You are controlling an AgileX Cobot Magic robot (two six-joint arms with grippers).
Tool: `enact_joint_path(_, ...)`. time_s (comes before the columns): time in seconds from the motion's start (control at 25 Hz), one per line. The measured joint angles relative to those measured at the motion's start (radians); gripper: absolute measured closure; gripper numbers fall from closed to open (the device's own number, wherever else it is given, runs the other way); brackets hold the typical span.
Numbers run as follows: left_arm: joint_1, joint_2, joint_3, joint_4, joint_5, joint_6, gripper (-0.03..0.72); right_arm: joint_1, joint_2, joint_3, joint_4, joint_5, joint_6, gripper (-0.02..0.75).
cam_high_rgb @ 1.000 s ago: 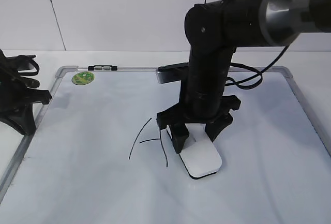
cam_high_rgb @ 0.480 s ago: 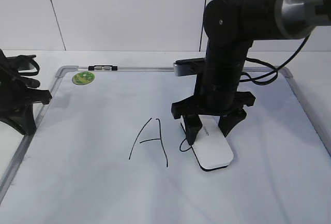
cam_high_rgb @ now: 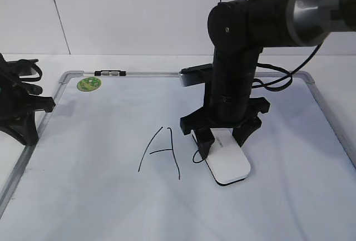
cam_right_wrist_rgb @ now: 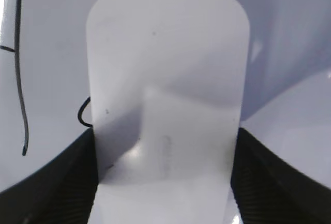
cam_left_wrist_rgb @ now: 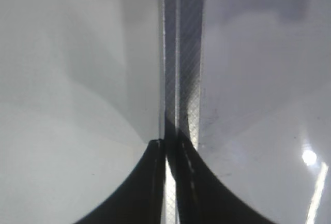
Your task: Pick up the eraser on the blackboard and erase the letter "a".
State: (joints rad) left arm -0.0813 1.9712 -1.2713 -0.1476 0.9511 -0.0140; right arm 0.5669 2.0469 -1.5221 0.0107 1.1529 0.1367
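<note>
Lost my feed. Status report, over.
Right gripper shut on eraser, flat on blackboard. Letter "a" partly showing. Left gripper shut, steadying board's frame. Nothing blocking.

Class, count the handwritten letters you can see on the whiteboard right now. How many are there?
2. A tall capital "A" stands left of the eraser. A small letter "a" peeks out at the eraser's left edge, mostly hidden beneath it; more marks could be hidden there.

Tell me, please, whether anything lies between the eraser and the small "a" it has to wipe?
Nothing visible does: the eraser, held in the right gripper, already sits against the "a", whose remaining loop shows at its left edge.
</note>
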Motion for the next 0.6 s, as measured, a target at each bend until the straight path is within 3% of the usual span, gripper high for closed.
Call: enact_joint_path(0.6, 0.0, 0.0, 0.0, 0.0, 0.002, 0.0, 0.657, 0.044, 0.002, -0.002, -0.019, 0.002, -0.016, 0.188)
